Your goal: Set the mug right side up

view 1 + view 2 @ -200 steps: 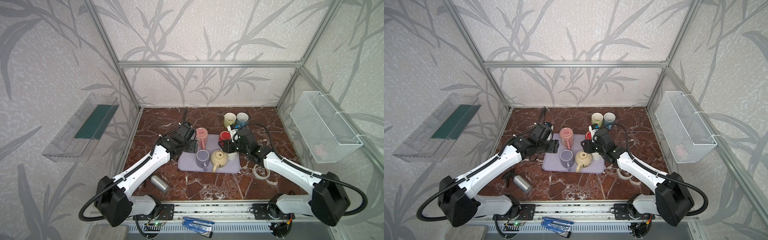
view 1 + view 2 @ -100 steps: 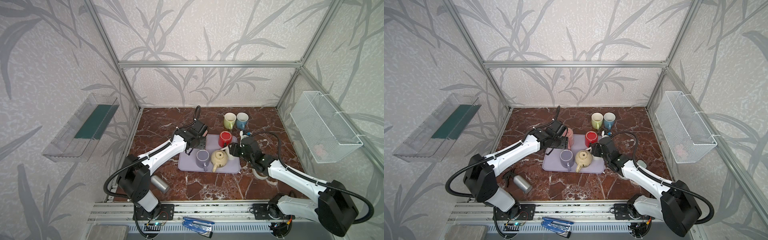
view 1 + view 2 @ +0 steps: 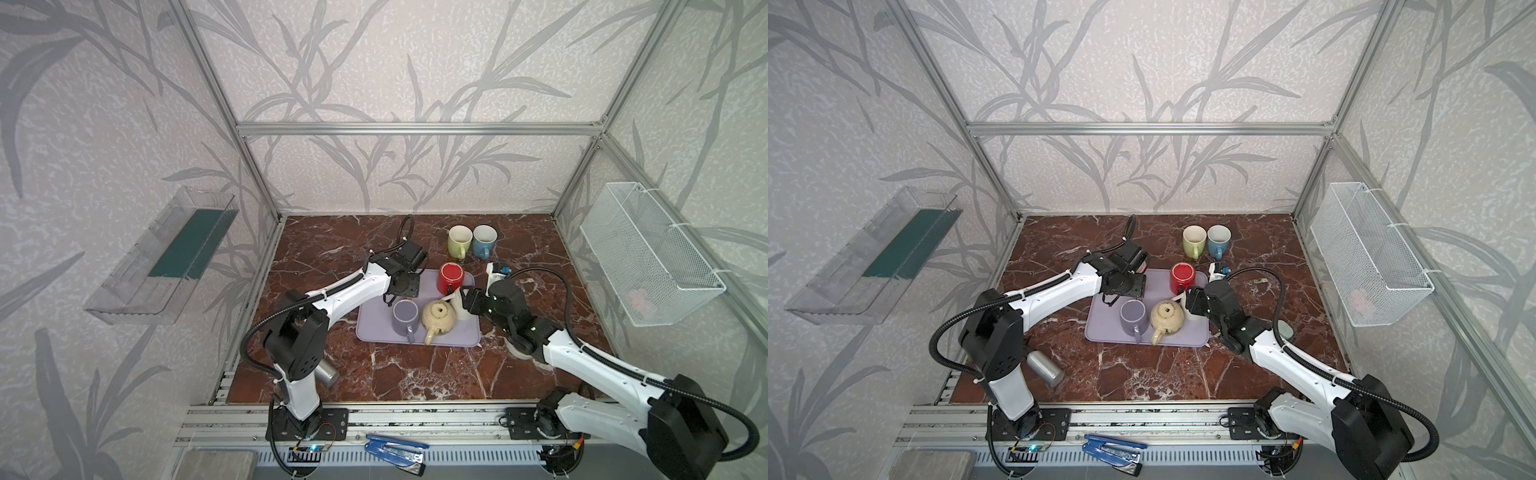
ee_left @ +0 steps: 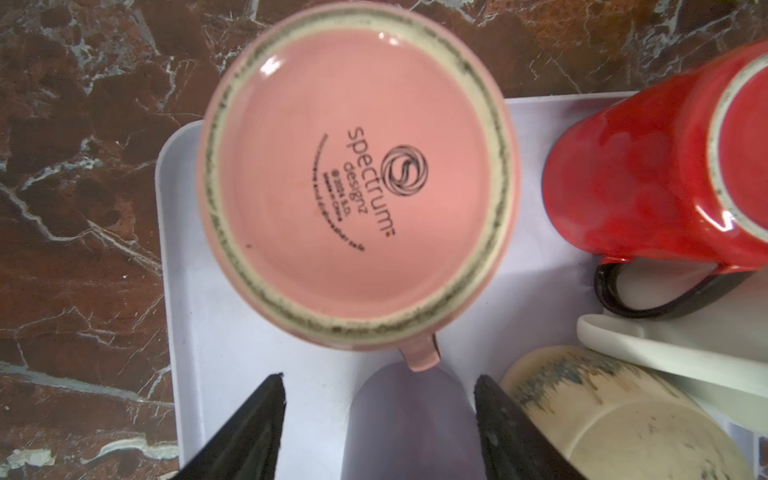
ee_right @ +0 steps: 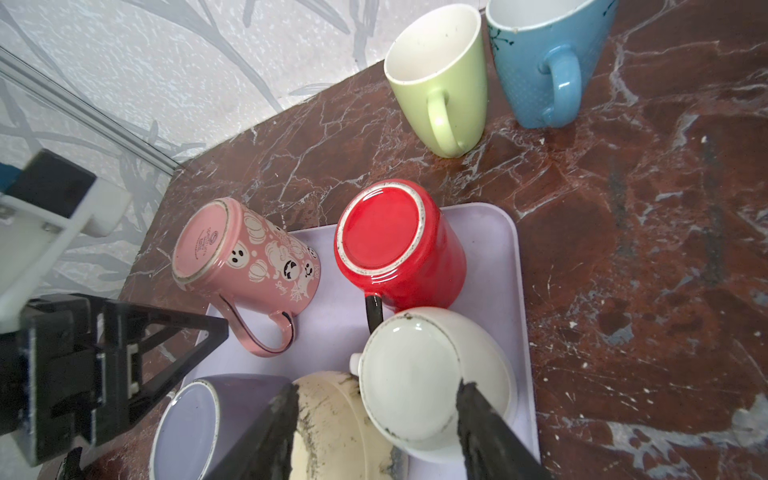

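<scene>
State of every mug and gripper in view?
pink mug: upside down, on tray
red mug: upside down, on tray
white mug: upside down, on tray
purple mug: on tray, orientation unclear
green mug: upright, on table
blue mug: upright, on table
left gripper: open, empty
right gripper: open, empty, near white mug

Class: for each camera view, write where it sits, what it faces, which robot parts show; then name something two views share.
Both top views: high in front, looking down at the tray; left arm and right arm show.
Left wrist: on the left arm, looking down on the inverted pink mug; left gripper open.
Right wrist: on the right arm, above the white mug; right gripper open.
Shared: both wrist views show the red mug.
</scene>
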Action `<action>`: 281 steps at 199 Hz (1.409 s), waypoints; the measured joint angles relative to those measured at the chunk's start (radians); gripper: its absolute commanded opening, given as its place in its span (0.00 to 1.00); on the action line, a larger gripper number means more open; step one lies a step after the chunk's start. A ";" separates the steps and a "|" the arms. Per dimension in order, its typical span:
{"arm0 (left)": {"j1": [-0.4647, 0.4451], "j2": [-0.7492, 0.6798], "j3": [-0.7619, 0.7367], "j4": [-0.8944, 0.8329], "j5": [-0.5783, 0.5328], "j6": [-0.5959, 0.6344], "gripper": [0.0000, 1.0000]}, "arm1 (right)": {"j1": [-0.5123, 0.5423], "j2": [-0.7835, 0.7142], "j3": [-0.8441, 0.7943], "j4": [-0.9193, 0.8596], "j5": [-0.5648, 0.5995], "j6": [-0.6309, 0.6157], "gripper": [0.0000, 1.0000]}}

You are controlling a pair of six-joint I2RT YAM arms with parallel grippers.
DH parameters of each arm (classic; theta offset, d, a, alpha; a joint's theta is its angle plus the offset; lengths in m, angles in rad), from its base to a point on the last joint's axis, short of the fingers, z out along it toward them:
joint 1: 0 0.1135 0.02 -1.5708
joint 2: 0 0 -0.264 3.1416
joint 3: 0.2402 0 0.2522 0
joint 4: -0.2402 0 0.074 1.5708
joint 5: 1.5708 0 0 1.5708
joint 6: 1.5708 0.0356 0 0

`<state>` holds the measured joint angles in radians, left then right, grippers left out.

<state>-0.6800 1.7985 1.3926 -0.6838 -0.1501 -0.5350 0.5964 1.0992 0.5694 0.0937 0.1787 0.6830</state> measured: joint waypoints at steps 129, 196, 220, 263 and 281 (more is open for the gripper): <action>0.001 0.066 0.066 -0.090 -0.166 0.037 0.42 | 0.000 -0.006 -0.008 0.042 -0.007 -0.008 0.61; 0.030 0.066 0.065 -0.082 -0.117 0.036 0.48 | 0.000 0.002 -0.008 0.055 -0.023 -0.022 0.61; 0.041 0.066 0.065 -0.064 -0.083 0.026 0.44 | 0.000 0.004 -0.008 0.061 -0.023 -0.023 0.61; 0.050 0.076 0.065 -0.042 -0.055 0.015 0.39 | 0.000 0.015 -0.010 0.067 -0.025 -0.024 0.61; 0.053 0.087 0.065 -0.038 -0.053 0.014 0.38 | 0.000 0.023 -0.010 0.069 -0.031 -0.024 0.61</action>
<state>-0.6270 1.8851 1.4574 -0.7216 -0.2028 -0.5213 0.5964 1.1217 0.5594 0.1623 0.1478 0.6594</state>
